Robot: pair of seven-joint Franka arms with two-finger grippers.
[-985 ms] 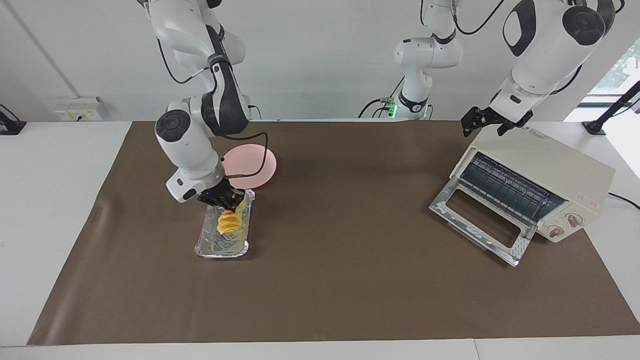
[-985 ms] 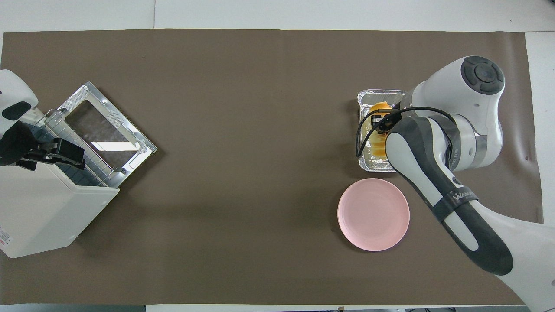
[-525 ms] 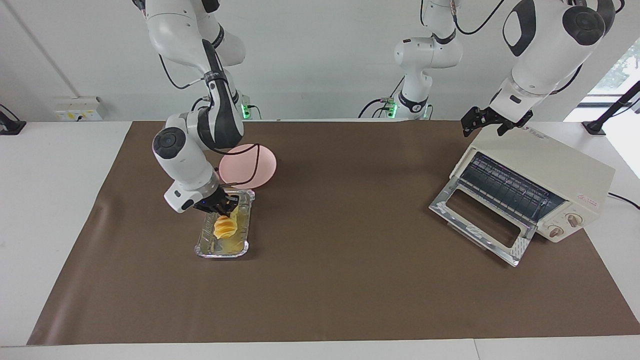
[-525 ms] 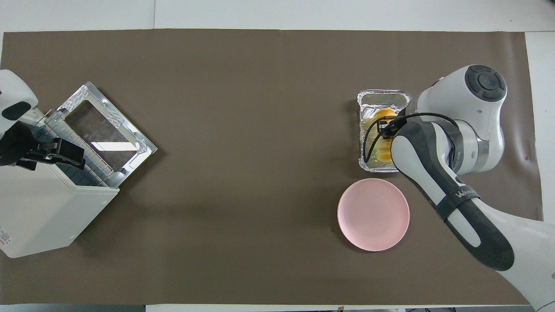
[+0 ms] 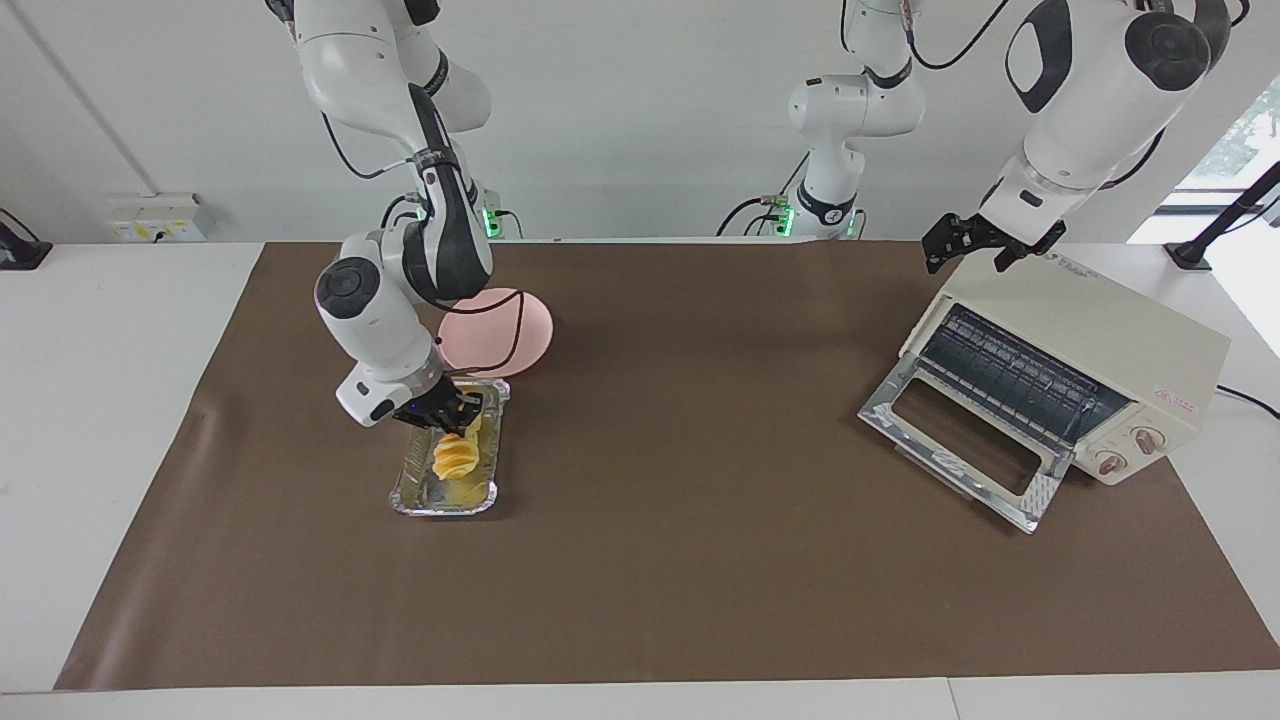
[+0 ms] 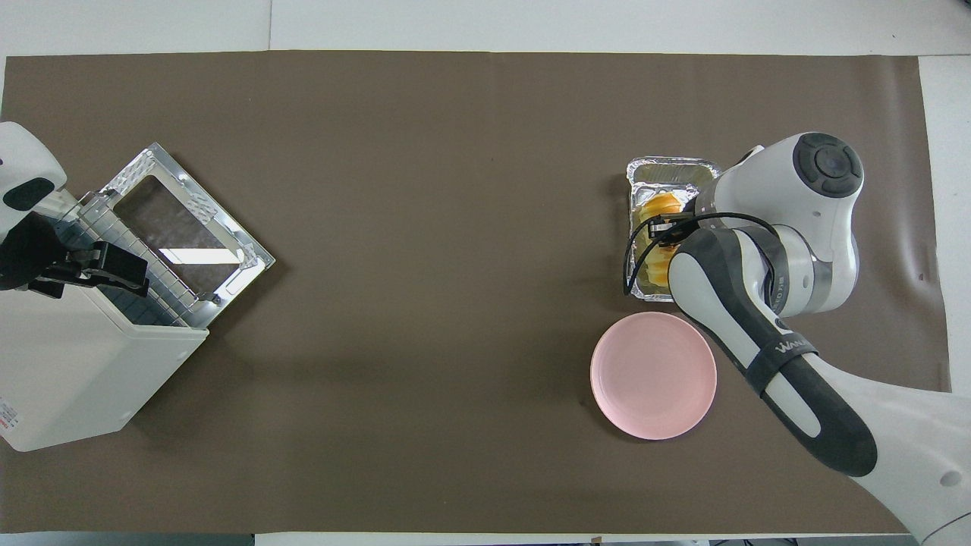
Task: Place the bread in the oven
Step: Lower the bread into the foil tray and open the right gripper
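Right gripper [image 5: 452,412]: we clamp the bread [image 5: 455,456] in the foil tray [image 5: 415,497].
Left gripper [image 5: 968,243]: over the oven [image 5: 1110,345], waiting; it is open and empty.

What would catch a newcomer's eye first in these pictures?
The yellow bread in a foil tray, with the right claw down at it, beside a pink plate. At the left arm's end, the oven stands open, left claw over its top.

bread [image 6: 658,206] in foil tray [image 6: 672,168] | right gripper [image 6: 667,227] over it, grip unclear | oven [image 6: 80,364] door open
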